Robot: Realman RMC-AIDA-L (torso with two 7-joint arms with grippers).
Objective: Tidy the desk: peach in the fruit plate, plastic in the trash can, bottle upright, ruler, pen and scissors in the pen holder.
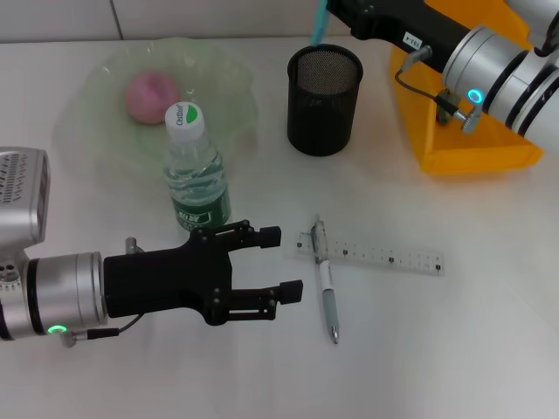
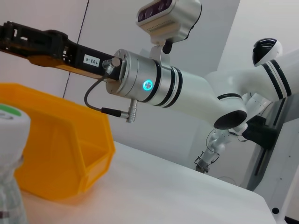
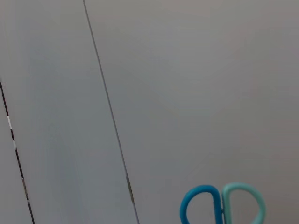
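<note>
Head view: one bottle (image 1: 196, 170) upright, one ruler (image 1: 376, 254), one pen (image 1: 327, 295), left gripper (image 1: 286, 261) wide, right gripper (image 1: 327, 16) holding scissors (image 1: 320, 24).

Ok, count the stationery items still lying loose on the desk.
2: the ruler flat near the desk's middle, and the pen lying across its left end. The scissors are held above the pen holder.

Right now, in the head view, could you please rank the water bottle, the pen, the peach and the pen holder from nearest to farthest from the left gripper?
Measured from the left gripper, which is open near the table's front:
1. Pen, just to its right, lying across the ruler.
2. Water bottle, upright just behind it.
3. Pen holder, farther back and to the right.
4. Peach, in the fruit plate at back left.
</note>
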